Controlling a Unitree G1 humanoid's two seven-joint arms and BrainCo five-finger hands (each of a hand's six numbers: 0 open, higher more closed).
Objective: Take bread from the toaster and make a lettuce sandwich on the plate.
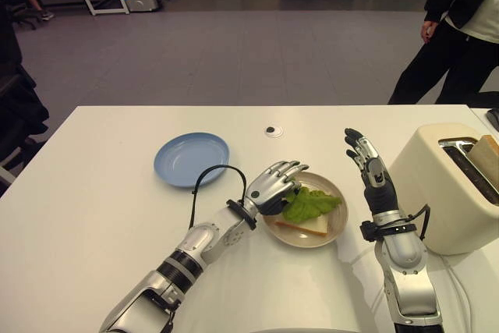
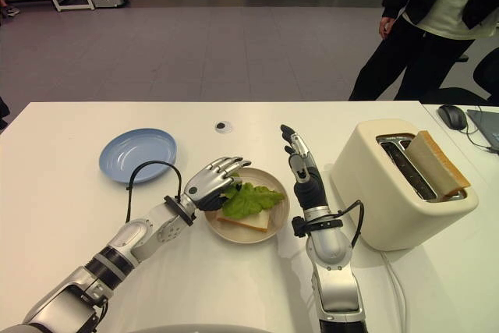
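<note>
White surface (image 1: 101, 193) fills the near half of the left eye view, with grey floor beyond it. On it we count two plates: a blue plate (image 1: 191, 159) at the left, and a tan plate (image 1: 337, 222) near the middle. The tan plate carries one bread slice (image 1: 310, 228) with one lettuce leaf (image 1: 316, 202) lying on top. Our left hand (image 1: 273, 186) sits at that plate's left rim, its fingers (image 1: 287, 169) loosely curled over the leaf's left end and touching it; the thumb is hidden beneath. Our right hand (image 1: 373, 177) stands upright between the tan plate and the toaster (image 1: 429, 185), fingers (image 1: 356, 146) straight, close together and pointing away, holding nothing and touching nothing. We see one toaster, cut off by the right edge, with a second slice (image 1: 487, 155) poking out of it. A small round black fitting (image 1: 270, 130) is set in the surface behind the tan plate. In the right eye view the whole toaster shows: two slots, the nearer-left empty slot (image 2: 404, 163) dark, the second slice leaning up out of the other. That makes two slices in all. Here the left fingertips reach over the leaf, whose left end is covered by the hand, so we cannot make out how firmly it is held. A mouse (image 2: 452, 117) lies behind the toaster.
</note>
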